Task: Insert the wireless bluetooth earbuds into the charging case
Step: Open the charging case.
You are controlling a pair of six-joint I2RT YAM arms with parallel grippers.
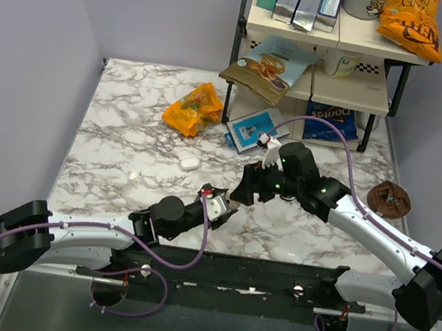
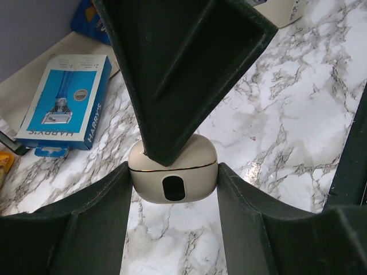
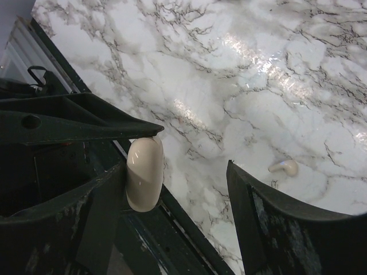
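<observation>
Cream-beige, glossy plastic: charging case (image 2: 172, 177), a small rounded oval with a thin seam around its middle and a dark oval window on the near face, lid closed. Clamped on both sides between the left gripper (image 2: 172, 197) pads, above the marble table (image 2: 287, 132). Pressed from above by one dark finger (image 2: 183, 69) of the right gripper (image 3: 189, 183), jaws standing wide, nothing held between them. Seen from the right wrist as a smooth pale lozenge (image 3: 144, 172) beside that finger. One cream earbud (image 3: 284, 167) lying on the marble, apart from the case. Blue razor box (image 2: 66, 106) near the shelf.
</observation>
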